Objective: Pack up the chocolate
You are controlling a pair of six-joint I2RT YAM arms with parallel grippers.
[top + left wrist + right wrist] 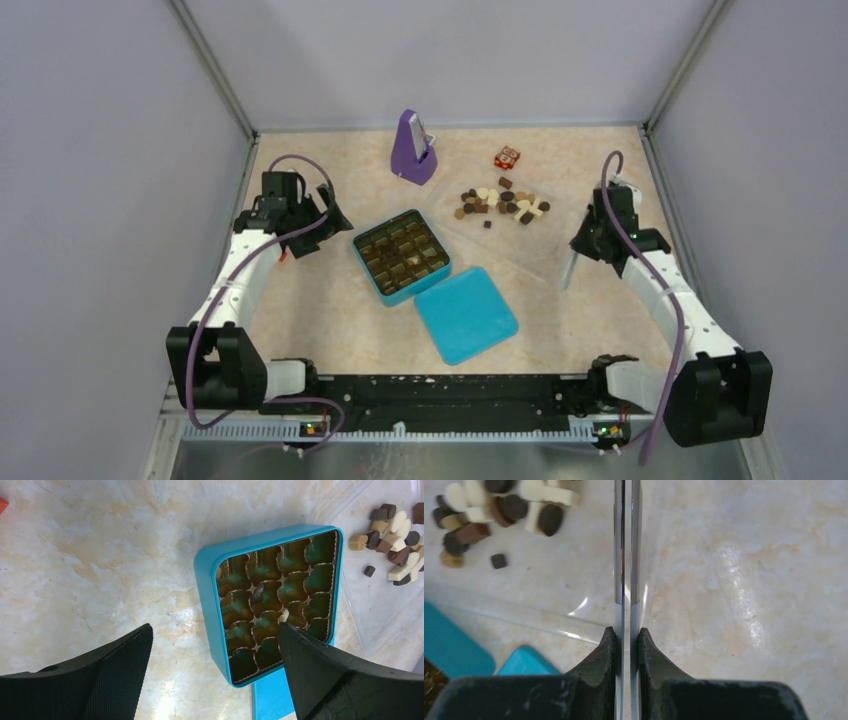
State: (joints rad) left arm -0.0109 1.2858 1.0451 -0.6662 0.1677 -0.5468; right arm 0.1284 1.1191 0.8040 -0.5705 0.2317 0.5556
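Observation:
The chocolate (503,203) lies as a loose pile of dark, light brown and cream pieces on a clear plastic sheet at the back right. It also shows in the left wrist view (395,540) and the right wrist view (499,505). The open blue box (401,255) with a gold tray stands mid-table; in the left wrist view (210,595) one dark piece and one cream piece seem to sit in its cups. My left gripper (325,215) is open and empty, left of the box (215,627). My right gripper (585,245) is shut on metal tweezers (626,555), right of the pile.
The blue lid (465,313) lies flat in front of the box. A purple wedge-shaped object (412,148) stands at the back. A small red-and-white cube (507,157) sits behind the pile. Walls close in the table's sides and back.

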